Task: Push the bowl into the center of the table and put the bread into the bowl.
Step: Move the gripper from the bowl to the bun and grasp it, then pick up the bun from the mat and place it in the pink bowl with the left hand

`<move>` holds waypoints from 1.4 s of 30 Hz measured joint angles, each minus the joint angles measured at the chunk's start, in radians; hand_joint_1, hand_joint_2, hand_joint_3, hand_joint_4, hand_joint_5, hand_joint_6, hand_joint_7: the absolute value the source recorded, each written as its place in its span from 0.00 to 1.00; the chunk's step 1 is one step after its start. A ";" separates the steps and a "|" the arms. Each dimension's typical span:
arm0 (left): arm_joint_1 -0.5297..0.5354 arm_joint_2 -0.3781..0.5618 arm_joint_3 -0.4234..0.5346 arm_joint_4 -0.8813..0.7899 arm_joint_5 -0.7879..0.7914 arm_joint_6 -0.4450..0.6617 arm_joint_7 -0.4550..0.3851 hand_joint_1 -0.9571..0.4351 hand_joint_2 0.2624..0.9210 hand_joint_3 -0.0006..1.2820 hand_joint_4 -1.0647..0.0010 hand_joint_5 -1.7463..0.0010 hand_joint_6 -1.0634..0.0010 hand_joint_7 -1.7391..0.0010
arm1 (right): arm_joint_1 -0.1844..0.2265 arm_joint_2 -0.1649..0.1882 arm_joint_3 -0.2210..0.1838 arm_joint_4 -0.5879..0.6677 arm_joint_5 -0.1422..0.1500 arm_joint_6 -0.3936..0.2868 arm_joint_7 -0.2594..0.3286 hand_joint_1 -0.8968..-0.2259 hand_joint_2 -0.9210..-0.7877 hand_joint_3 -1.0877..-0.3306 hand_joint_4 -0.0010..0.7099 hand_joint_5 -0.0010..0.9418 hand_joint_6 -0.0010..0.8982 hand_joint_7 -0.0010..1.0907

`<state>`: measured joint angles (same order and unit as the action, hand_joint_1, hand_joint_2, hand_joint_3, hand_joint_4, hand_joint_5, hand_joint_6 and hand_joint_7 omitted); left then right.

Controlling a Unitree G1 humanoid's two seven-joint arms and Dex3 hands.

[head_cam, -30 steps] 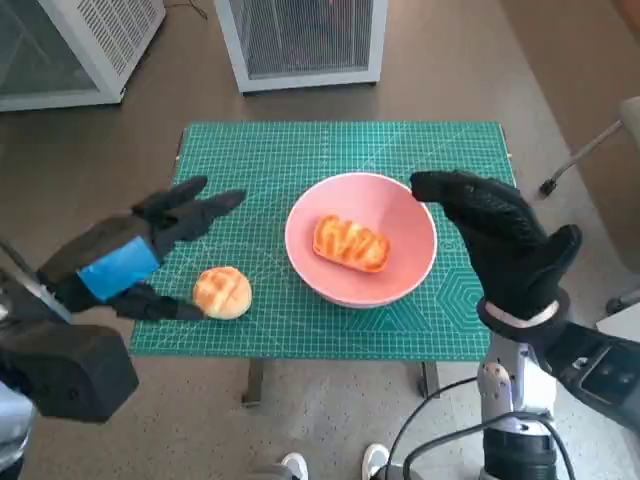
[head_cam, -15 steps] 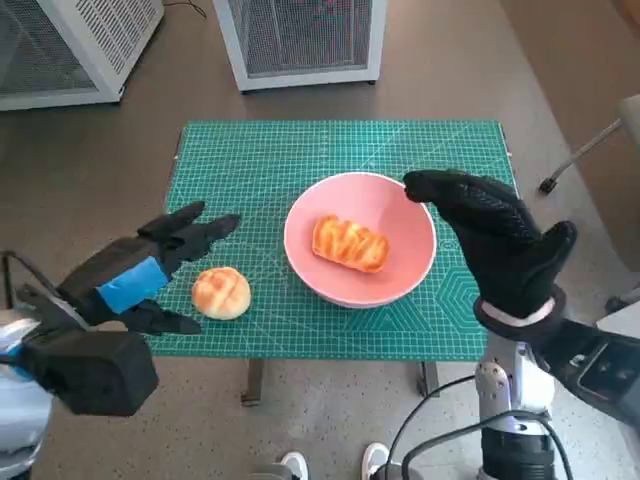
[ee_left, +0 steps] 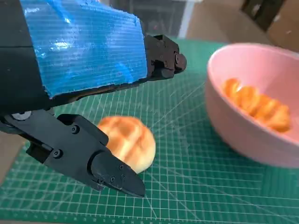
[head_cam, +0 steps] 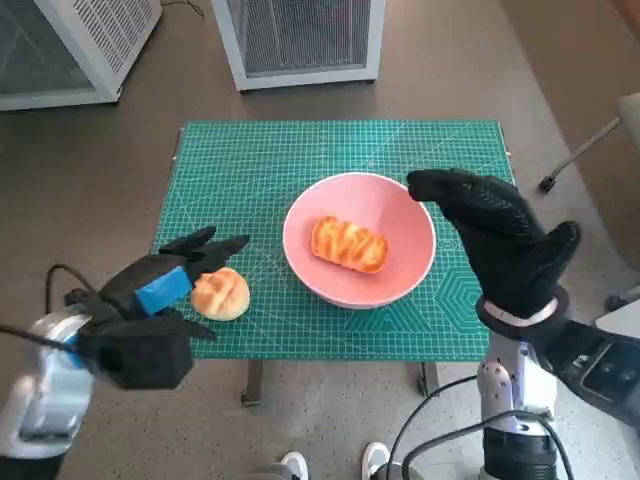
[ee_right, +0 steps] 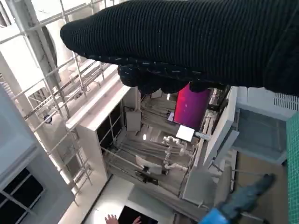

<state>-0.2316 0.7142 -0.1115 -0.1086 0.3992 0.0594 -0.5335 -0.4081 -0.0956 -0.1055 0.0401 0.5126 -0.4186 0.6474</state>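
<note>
A small counter covered by a green cutting mat is seen from steeply above. A pink bowl sits a little toward the right of the counter's middle, nearer the front edge than the back, and an oblong glazed bread roll lies inside it. A second piece of bread, a round bun, rests on the mat near the front left corner, well apart from the bowl. The left robot hand, black with blue tape across its back, hovers at that front left corner with its fingers spread apart and holding nothing. Its upper fingers reach over the mat just behind the bun, and its thumb lies low along the front edge, so the bun sits between them. In the left wrist view the bun lies in the gap between the thumb and the fingers of the left robot hand; whether the thumb touches the bun cannot be told. The right robot hand, in a black knitted glove, is raised above the right side of the counter with its fingers extended and held loosely together, empty. Its fingertips point toward the back right part of the bowl's rim; they are well above the rim, not touching it. The right wrist view shows the glove against a room interior, with the left robot hand and an edge of the green mat also in view.
</note>
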 measured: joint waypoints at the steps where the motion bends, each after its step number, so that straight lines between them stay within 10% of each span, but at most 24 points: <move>1: -0.007 -0.008 -0.010 0.017 0.013 -0.004 0.013 0.51 0.72 0.01 0.96 0.99 0.82 0.98 | 0.000 -0.001 0.000 0.000 -0.001 -0.001 0.000 0.74 0.00 0.79 0.55 0.00 0.03 0.76; 19: -0.137 -0.108 -0.181 0.347 0.255 0.024 0.180 0.57 0.76 0.01 0.87 0.99 0.72 0.98 | 0.000 -0.007 -0.003 0.003 -0.008 -0.017 0.000 0.75 0.00 0.78 0.54 0.00 0.02 0.76; 29: -0.196 -0.129 -0.197 0.459 0.262 0.002 0.260 0.71 0.91 0.02 0.46 0.95 0.40 0.91 | 0.000 -0.009 -0.002 0.003 -0.007 -0.019 0.000 0.76 0.00 0.78 0.54 0.00 0.02 0.76; 35: -0.199 -0.127 -0.204 0.480 0.267 -0.021 0.304 0.70 0.99 0.10 0.41 0.41 0.52 0.36 | 0.000 -0.011 -0.002 0.003 -0.007 -0.019 0.000 0.77 0.00 0.78 0.54 0.00 0.03 0.75; 42: -0.154 -0.107 -0.192 0.403 0.264 -0.013 0.296 0.69 1.00 0.12 0.42 0.30 0.53 0.26 | 0.001 -0.016 -0.004 0.004 -0.006 -0.019 0.000 0.76 0.00 0.78 0.54 0.00 0.03 0.75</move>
<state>-0.3852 0.6070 -0.3038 0.2939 0.6629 0.0467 -0.2376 -0.4075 -0.1119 -0.1095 0.0440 0.5065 -0.4378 0.6473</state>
